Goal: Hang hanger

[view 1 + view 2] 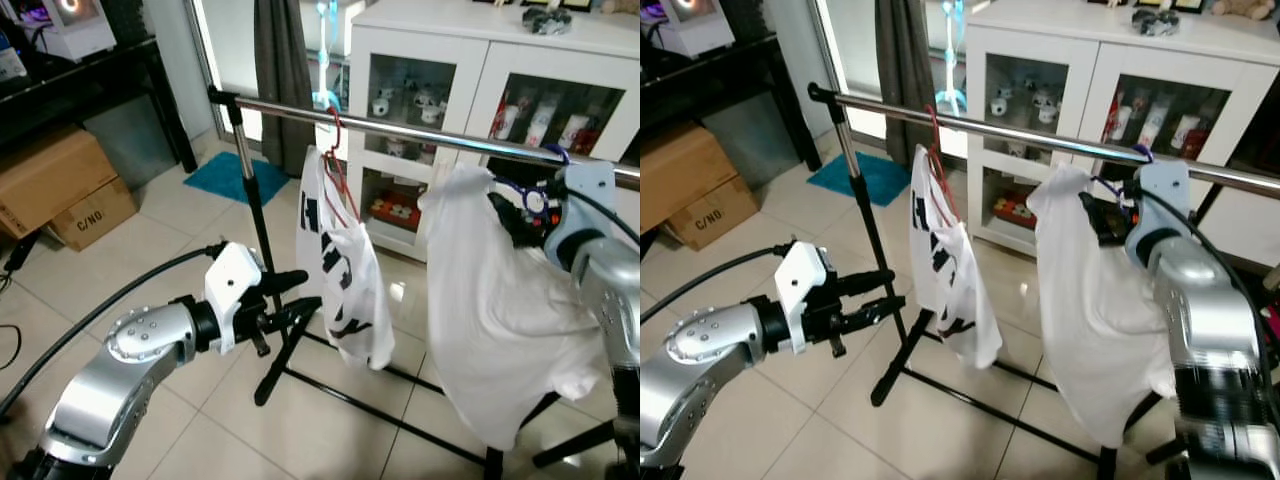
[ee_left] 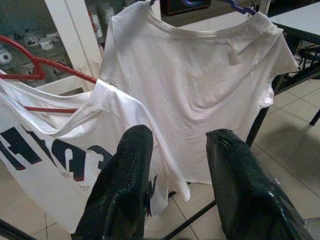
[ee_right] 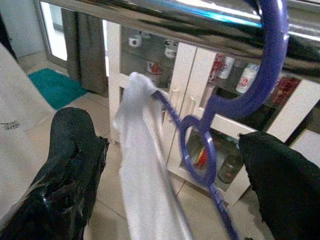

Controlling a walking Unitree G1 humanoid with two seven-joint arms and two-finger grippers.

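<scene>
The blue hanger (image 3: 240, 95) already hooks over the rail (image 1: 420, 130). It sits between the open fingers of the right tool (image 3: 170, 165). The left tool (image 1: 868, 298), open too, waits far off.

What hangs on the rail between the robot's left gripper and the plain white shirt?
The printed white shirt on a red hanger hangs between left gripper and plain shirt, seen in both eye views.
</scene>
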